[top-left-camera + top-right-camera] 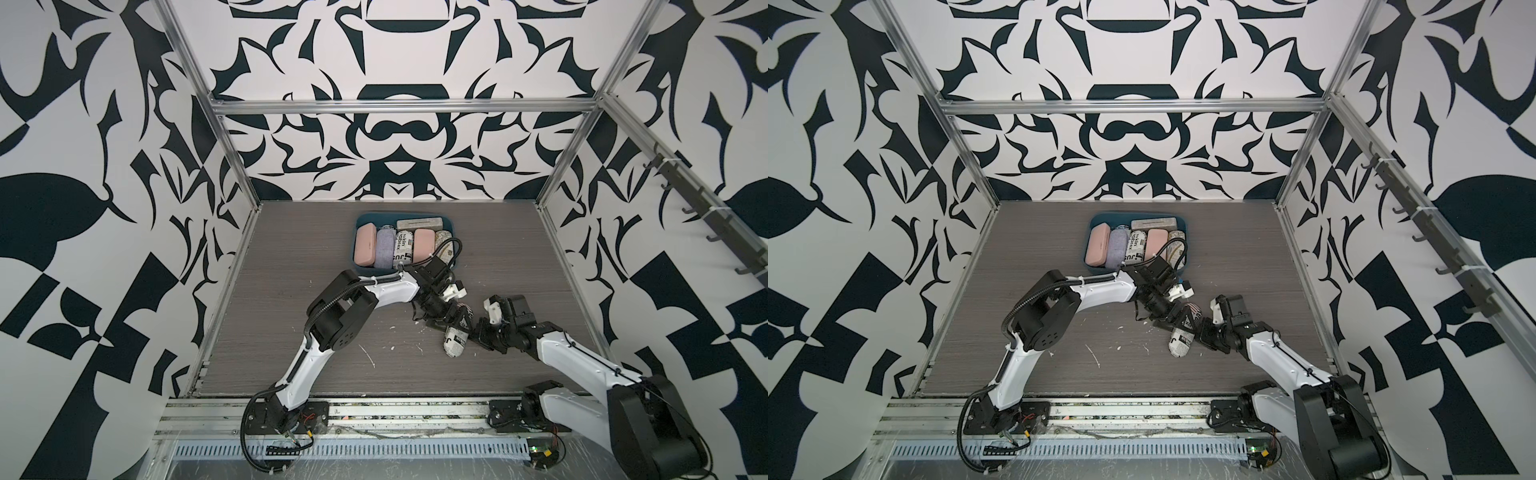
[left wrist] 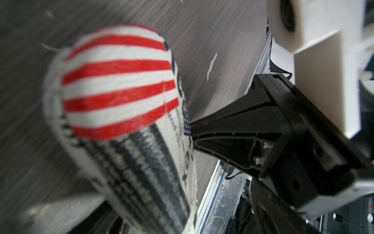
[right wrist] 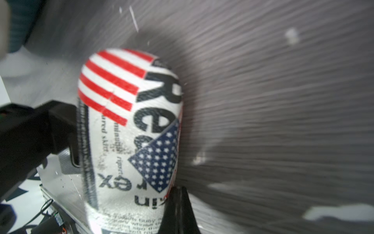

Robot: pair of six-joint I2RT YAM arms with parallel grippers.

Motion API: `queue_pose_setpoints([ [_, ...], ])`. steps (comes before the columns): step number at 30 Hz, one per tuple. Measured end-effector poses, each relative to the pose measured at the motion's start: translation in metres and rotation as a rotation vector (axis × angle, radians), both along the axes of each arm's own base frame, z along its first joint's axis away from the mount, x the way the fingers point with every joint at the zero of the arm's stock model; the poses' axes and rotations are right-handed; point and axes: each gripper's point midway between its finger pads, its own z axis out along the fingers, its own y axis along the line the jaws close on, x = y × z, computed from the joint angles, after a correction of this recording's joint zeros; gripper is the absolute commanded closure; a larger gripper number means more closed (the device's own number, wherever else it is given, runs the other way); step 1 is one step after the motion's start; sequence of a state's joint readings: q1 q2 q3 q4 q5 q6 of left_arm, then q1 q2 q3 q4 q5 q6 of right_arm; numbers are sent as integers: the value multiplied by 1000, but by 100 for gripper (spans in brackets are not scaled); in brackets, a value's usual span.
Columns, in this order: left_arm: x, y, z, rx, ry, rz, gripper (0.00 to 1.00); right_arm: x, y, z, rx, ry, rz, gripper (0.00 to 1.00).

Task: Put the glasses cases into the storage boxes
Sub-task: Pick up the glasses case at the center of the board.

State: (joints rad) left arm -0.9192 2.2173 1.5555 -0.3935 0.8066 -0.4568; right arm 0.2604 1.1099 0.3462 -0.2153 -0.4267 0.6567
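A newspaper-print glasses case (image 1: 454,345) with a US flag end (image 2: 117,85) lies tilted on the table, right of centre. My left gripper (image 1: 453,324) straddles it with jaws wide; one black finger (image 3: 68,129) rests on its zip side, and a gap shows on the other side. My right gripper (image 1: 473,332) is shut, its joined tips (image 3: 178,202) touching the case's edge by the star field. The teal storage box (image 1: 365,217) at the back holds several cases: pink (image 1: 365,245), lavender (image 1: 384,249), newspaper-print (image 1: 402,247), grey felt (image 1: 417,223).
The left arm's forearm and cable loop (image 1: 453,245) hang over the box's near right corner. White flecks (image 1: 368,357) dot the wooden tabletop. Aluminium frame posts (image 1: 232,158) and patterned walls close in the sides and back.
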Motion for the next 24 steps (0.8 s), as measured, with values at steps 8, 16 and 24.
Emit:
queue_pose_setpoints([
  [8,2,3,-4,21,-17,5,44,-1,3,-2,-8,14,-3,100],
  [16,1,4,-6,32,-18,7,56,4,3,1,-13,0,-9,100],
  [24,8,12,-5,53,-25,21,60,10,3,11,-15,-26,-12,100],
])
